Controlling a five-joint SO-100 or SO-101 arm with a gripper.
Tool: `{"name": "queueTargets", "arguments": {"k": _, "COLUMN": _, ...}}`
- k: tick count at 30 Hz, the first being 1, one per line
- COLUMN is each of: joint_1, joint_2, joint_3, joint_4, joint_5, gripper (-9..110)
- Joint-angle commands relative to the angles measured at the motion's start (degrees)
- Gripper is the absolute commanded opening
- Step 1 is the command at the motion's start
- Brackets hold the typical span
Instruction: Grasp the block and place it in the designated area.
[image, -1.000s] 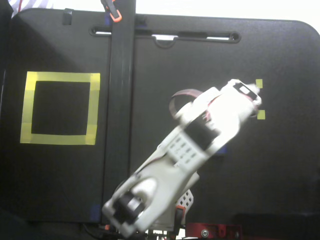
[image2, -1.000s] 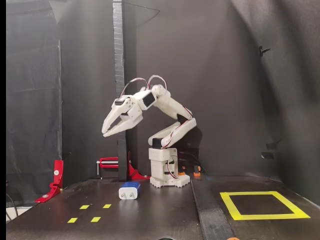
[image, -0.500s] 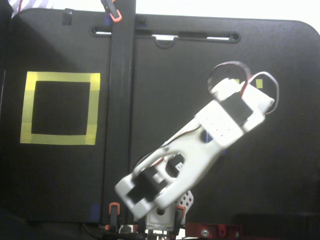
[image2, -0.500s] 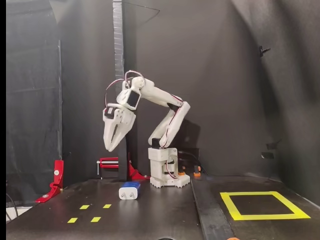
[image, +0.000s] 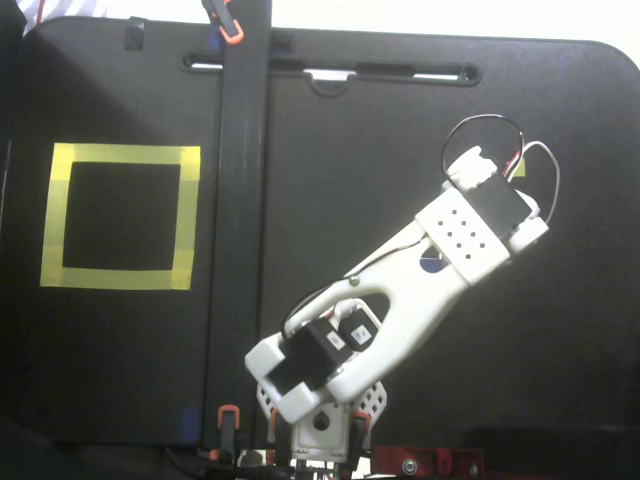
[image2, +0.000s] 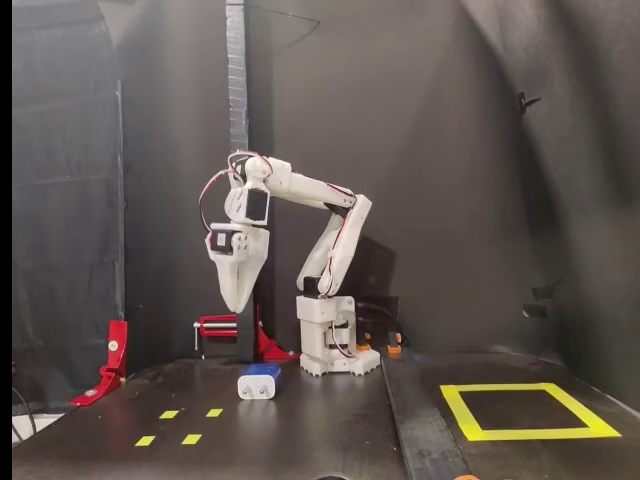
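In a fixed view from the side, the block (image2: 259, 382) lies on the black table in front of the arm's base, dark blue on top with a pale front face. My gripper (image2: 238, 307) hangs point-down well above it and slightly to the left, not touching it. Its fingers look like one tapered shape, so no gap shows. From above, the white arm (image: 420, 280) reaches up and to the right and covers both the block and the gripper. The designated area (image2: 529, 433), a yellow tape square (image: 120, 155), lies empty on the other side of the table.
A black upright post (image2: 237, 150) stands behind the gripper. Red clamps (image2: 108, 365) sit at the left edge. Small yellow tape squares (image2: 168, 413) mark the floor near the block. A raised seam (image2: 410, 420) splits the table.
The wrist has swung down, so the gripper went from slanted forward with jaws visibly apart to hanging straight down over the block. The elbow has straightened upward. The block has not moved.
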Motion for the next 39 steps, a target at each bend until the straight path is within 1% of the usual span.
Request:
{"name": "queueTargets", "arguments": {"k": 1, "joint_1": -0.4, "joint_2": 0.4, "joint_3": 0.8, "joint_4": 0.3, "joint_5": -0.4, "gripper": 0}}
{"name": "queueTargets", "arguments": {"k": 9, "joint_1": -1.3, "joint_2": 1.5, "joint_3": 3.8, "joint_4": -0.5, "joint_5": -0.9, "gripper": 0}}
{"name": "queueTargets", "arguments": {"k": 15, "joint_1": 0.7, "joint_2": 5.3, "joint_3": 8.0, "joint_4": -1.2, "joint_5": -4.7, "gripper": 0}}
{"name": "queueTargets", "arguments": {"k": 30, "joint_1": 1.6, "joint_2": 6.9, "joint_3": 9.3, "joint_4": -1.7, "joint_5": -6.4, "gripper": 0}}
{"name": "queueTargets", "arguments": {"k": 33, "joint_1": 1.4, "joint_2": 7.9, "joint_3": 10.4, "joint_4": -2.2, "joint_5": -10.9, "gripper": 0}}
{"name": "queueTargets", "arguments": {"k": 34, "joint_1": 1.1, "joint_2": 8.3, "joint_3": 11.0, "joint_4": -2.8, "joint_5": -14.1, "gripper": 0}}
{"name": "queueTargets", "arguments": {"k": 39, "joint_1": 0.4, "joint_2": 9.4, "joint_3": 13.5, "joint_4": -8.5, "joint_5": -36.2, "gripper": 0}}
